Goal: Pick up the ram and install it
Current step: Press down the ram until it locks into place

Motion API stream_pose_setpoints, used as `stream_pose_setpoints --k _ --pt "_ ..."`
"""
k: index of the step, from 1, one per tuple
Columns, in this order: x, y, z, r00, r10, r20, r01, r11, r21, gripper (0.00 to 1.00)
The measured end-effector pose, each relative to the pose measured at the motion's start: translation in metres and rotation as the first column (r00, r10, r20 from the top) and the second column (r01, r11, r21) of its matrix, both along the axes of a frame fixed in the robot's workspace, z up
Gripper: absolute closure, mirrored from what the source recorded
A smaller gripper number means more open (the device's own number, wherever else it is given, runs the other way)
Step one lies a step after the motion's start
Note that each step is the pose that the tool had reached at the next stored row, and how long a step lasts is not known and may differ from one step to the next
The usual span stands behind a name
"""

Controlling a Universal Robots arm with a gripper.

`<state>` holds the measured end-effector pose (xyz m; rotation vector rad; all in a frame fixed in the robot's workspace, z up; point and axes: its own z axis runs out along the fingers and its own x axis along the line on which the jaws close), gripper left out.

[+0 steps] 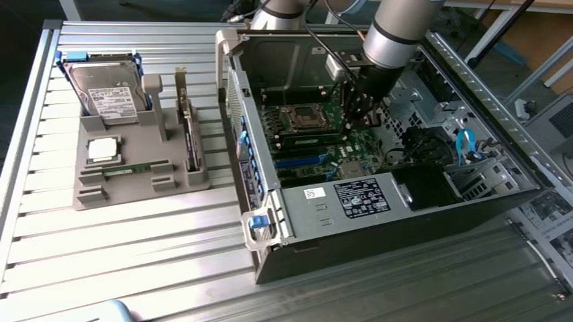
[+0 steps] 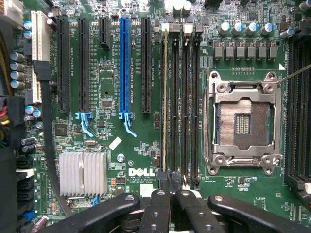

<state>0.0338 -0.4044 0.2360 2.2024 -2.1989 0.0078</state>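
A thin green ram stick (image 2: 165, 97) stands edge-up in one of the black memory slots beside the empty processor socket (image 2: 243, 124). My gripper (image 2: 173, 196) hovers over the near end of that slot with its black fingers (image 2: 159, 206) pressed close together, shut. I cannot tell whether the tips touch the stick. In the exterior view the gripper (image 1: 363, 114) reaches down into the open computer case (image 1: 394, 194), over the motherboard. A larger expansion card stands on edge in the grey fixture outside the case.
The grey fixture (image 1: 134, 191) at the exterior view's left also carries a hard drive (image 1: 107, 97), a silver processor chip (image 1: 103, 149) and a flat green strip (image 1: 134, 168). Case walls, cables (image 1: 465, 144) and a heatsink (image 2: 82, 174) surround the board.
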Motion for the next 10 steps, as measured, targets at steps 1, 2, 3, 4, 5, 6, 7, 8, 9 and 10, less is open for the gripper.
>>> stream_pose_setpoints --k 1,2,3,4,5,6,7,8,9,10 --pt "0.000 0.0000 0.0011 1.0000 0.000 0.0008 0.000 1.0000 0.0002 0.89" --pt "-0.001 0.0000 0.0016 1.0000 0.000 0.0016 0.000 1.0000 0.0001 0.89" --pt "-0.002 0.0001 0.0019 1.0000 0.000 0.0023 0.000 1.0000 0.0004 0.89" --pt "-0.004 0.0000 0.0020 1.0000 0.000 0.0030 0.000 1.0000 0.0000 0.89" --pt "-0.007 0.0000 0.0020 1.0000 0.000 0.0036 0.000 1.0000 0.0000 0.89" --pt "-0.010 0.0000 0.0020 1.0000 0.000 0.0044 0.000 1.0000 0.0000 0.89" --pt "-0.013 0.0000 0.0020 1.0000 0.000 0.0049 0.000 1.0000 0.0000 0.89" --pt "-0.019 0.0000 0.0020 1.0000 0.000 0.0058 0.000 1.0000 0.0001 0.89" --pt "-0.023 0.0000 0.0020 1.0000 0.000 0.0063 0.000 1.0000 0.0001 0.89" --pt "-0.028 0.0000 0.0020 1.0000 0.000 0.0071 0.000 1.0000 0.0000 0.89"
